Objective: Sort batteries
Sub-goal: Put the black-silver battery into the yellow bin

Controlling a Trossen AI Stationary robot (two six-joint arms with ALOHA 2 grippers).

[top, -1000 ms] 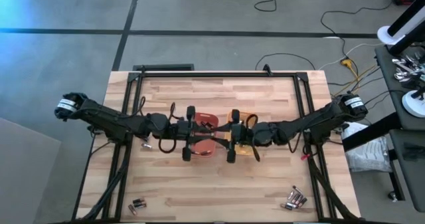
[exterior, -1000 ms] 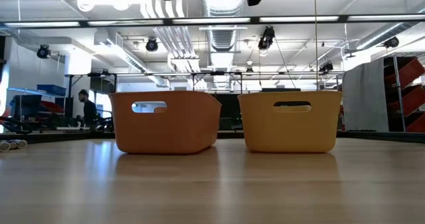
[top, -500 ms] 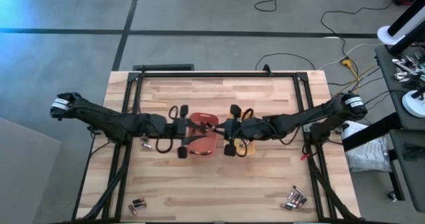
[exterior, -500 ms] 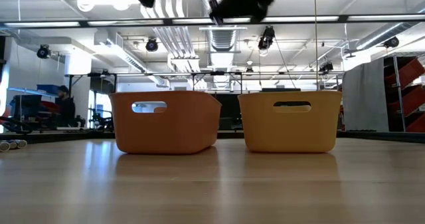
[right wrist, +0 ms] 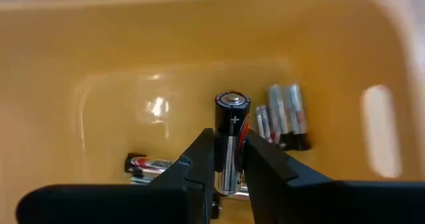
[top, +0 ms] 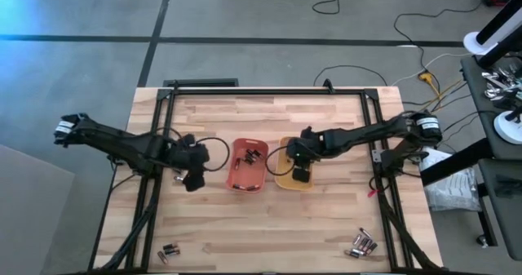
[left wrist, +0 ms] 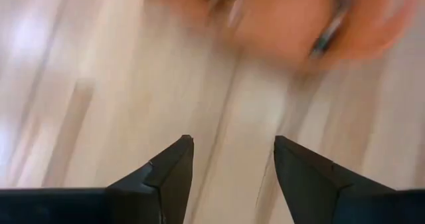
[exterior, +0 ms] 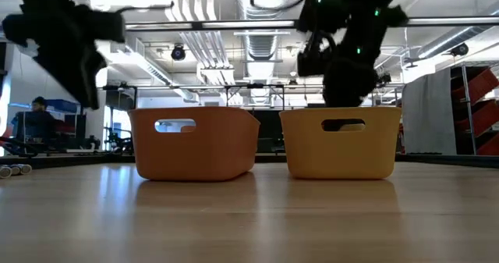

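Bench of pale wooden planks, seen from above, with an orange rectangular plastic tray and a yellow rectangular plastic tray side by side at its middle. The right end effector hangs over the yellow tray, its fingers pinching an upright dark cylindrical battery with a silvery cap marked with a plus. Several silvery and dark batteries lie on the yellow tray's floor. The orange tray holds a few dark cells. The left end effector is over bare wood beside the orange tray, fingers spread and empty. Loose batteries lie near the bench's front corners, left and right.
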